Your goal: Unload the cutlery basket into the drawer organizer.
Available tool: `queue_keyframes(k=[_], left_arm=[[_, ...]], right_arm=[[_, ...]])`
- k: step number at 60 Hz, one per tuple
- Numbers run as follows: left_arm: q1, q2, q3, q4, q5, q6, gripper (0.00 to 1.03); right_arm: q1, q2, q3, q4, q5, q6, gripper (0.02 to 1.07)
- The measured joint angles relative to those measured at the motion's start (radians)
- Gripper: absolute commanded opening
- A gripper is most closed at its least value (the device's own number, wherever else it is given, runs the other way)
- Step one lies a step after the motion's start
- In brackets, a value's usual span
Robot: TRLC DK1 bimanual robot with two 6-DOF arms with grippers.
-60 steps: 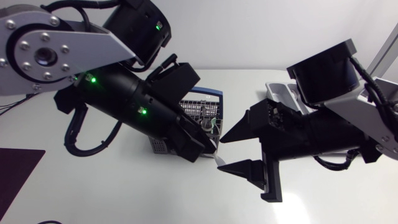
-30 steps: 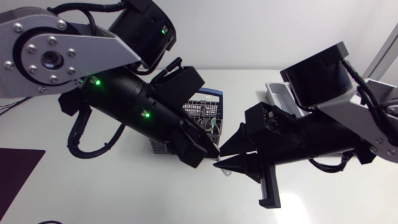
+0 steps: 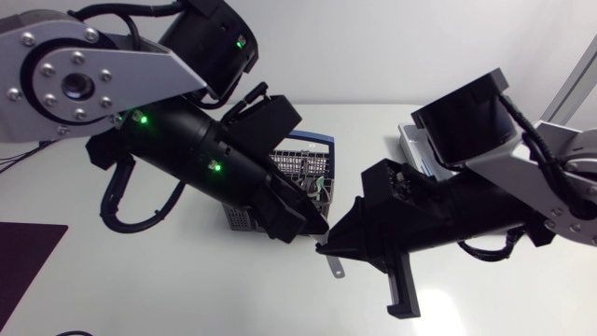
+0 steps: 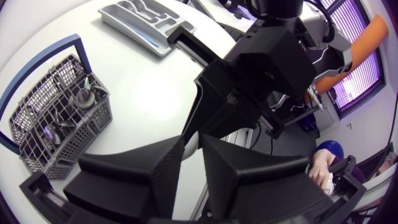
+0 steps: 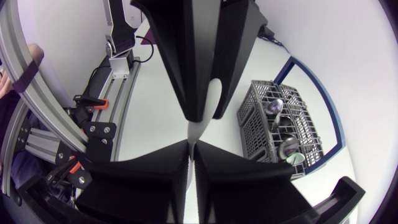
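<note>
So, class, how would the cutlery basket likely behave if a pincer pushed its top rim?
The cutlery basket looks like open mesh, so probably light and stiff. It looks tall and narrow, so a high push may tip it.

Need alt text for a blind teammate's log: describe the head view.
The left pincer and right pincer meet tip to tip beside the cutlery basket, the right one shut on one silver utensil as the left one opens. The drawer organizer peeks out behind the right arm.

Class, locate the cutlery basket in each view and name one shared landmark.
Head view: cutlery basket at centre, partly behind the left arm.
Left wrist view: basket beside the left gripper.
Right wrist view: basket ahead of the right gripper, offset.
Shared landmark: its blue handle.
</note>
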Motion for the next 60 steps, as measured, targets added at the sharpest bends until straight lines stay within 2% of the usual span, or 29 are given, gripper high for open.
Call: queue_keyframes(k=[8,18,26,37,60], left_arm=[[0.021,0.0,0.0,0.0,0.0,-0.001,0.69],[0.084,0.0,0.023,0.0,0.0,-0.012,0.69],[0.162,0.0,0.051,0.0,0.0,-0.019,0.69],[0.23,0.013,0.061,-0.002,-0.077,-0.019,0.68],[0.28,0.083,0.063,-0.039,-0.204,0.017,0.68]], right_arm=[[-0.002,0.017,0.0,-0.005,0.003,0.0,0.08],[-0.014,0.023,-0.007,-0.017,0.015,-0.001,0.08],[-0.076,0.023,-0.021,-0.037,0.021,-0.024,0.08],[-0.219,0.023,-0.029,-0.08,0.021,-0.095,0.08],[-0.551,0.023,-0.021,-0.251,0.013,-0.347,0.08]])
